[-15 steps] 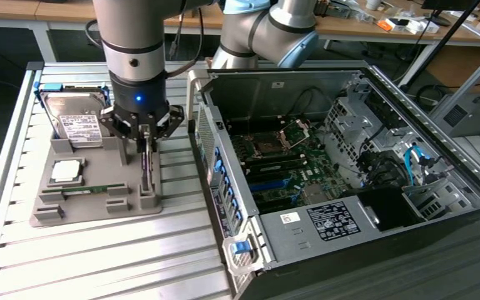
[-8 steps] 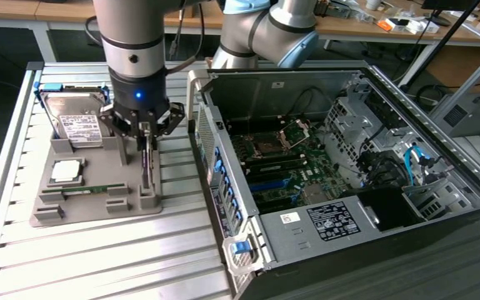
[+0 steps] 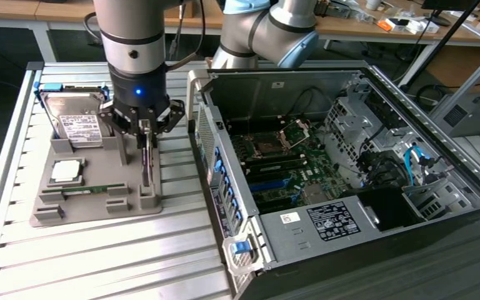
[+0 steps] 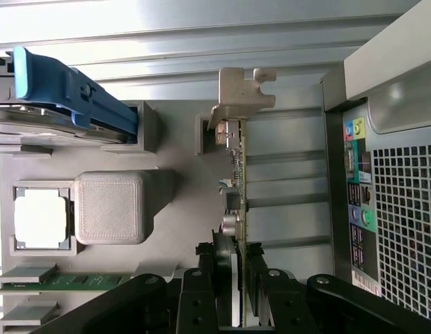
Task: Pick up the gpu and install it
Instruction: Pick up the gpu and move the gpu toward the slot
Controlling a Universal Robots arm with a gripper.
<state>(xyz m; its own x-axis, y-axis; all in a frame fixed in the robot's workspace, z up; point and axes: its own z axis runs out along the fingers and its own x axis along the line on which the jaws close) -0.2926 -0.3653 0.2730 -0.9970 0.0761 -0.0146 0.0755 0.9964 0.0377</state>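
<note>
My gripper (image 3: 144, 127) in the exterior view hangs over the grey holder tray (image 3: 90, 215) on the slatted table, its fingers pinching the top edge of the gpu (image 3: 145, 164). The card stands on edge in its slot posts, just beside the open computer case (image 3: 257, 94). On the wrist view the gripper (image 4: 237, 256) has a finger pressed to each face of the gpu (image 4: 237, 174), with the metal bracket (image 4: 244, 89) at the far end. My worry is the narrow hold: a slightly skewed pull could jam the card in the posts or let it pivot and slip.
</note>
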